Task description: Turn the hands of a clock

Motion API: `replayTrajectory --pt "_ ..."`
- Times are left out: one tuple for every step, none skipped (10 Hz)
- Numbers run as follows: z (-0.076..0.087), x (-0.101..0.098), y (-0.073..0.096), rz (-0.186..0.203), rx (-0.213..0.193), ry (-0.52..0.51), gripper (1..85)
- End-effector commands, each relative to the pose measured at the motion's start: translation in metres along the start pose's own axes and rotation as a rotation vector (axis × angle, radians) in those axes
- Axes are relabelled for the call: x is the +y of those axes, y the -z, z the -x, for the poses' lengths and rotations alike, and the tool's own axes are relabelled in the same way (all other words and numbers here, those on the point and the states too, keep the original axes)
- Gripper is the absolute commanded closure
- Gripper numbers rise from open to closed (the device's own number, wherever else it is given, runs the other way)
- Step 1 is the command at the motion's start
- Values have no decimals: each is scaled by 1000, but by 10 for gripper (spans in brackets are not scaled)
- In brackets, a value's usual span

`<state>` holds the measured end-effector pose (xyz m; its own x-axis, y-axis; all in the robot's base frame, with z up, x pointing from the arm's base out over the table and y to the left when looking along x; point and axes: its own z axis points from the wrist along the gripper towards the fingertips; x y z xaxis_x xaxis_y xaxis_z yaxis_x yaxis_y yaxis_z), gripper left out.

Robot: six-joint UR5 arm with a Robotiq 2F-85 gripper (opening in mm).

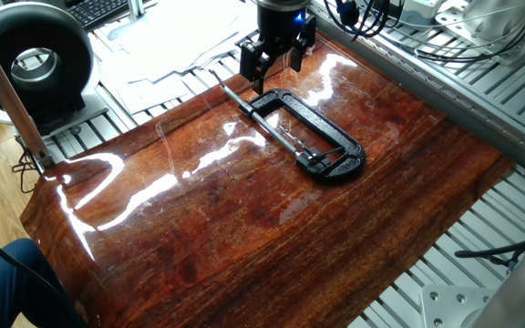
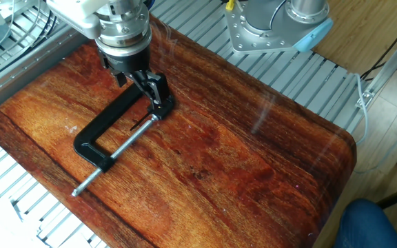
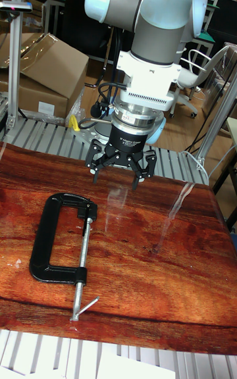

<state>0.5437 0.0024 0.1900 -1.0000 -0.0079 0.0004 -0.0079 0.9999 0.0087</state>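
Observation:
No clock shows in any view. A black C-clamp (image 1: 328,138) (image 2: 107,122) (image 3: 41,241) lies flat on the glossy wooden tabletop (image 1: 244,246), and I can make out nothing held in its jaw. My gripper (image 1: 274,71) (image 2: 138,81) (image 3: 118,174) hangs open above the table close to the clamp, touching nothing. In the tall fixed view it sits up and to the right of the clamp's top end. Its fingers are spread with nothing between them.
A black round device (image 1: 30,59) and papers (image 1: 180,41) lie beyond the table's far left edge. The robot base (image 2: 274,27) stands at the table's side. A cardboard box (image 3: 46,70) sits behind. Someone's blue-clad leg (image 2: 378,224) is near one corner.

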Motion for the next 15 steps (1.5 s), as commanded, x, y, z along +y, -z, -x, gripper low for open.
replayTrajectory --pt "-51 17 6 37 204 -190 847" --pt "-51 17 4 28 201 -194 847" --pt "-51 17 4 20 199 -198 847" --pt "-51 17 4 18 199 -198 847" --pt "-51 17 4 18 199 -198 847" --pt "-51 17 4 19 199 -196 847" --pt "-50 17 4 20 198 -196 847" --pt "-49 16 4 24 198 -191 847" --pt "-49 15 5 26 198 -188 847" --pt "-49 15 5 24 198 -188 847" --pt "-49 15 5 22 198 -188 847" --pt "-49 14 4 19 196 -192 847" --pt "-49 15 5 20 193 -192 847" --pt "-49 15 5 20 191 -193 847" --pt "-48 13 4 17 186 -197 847"
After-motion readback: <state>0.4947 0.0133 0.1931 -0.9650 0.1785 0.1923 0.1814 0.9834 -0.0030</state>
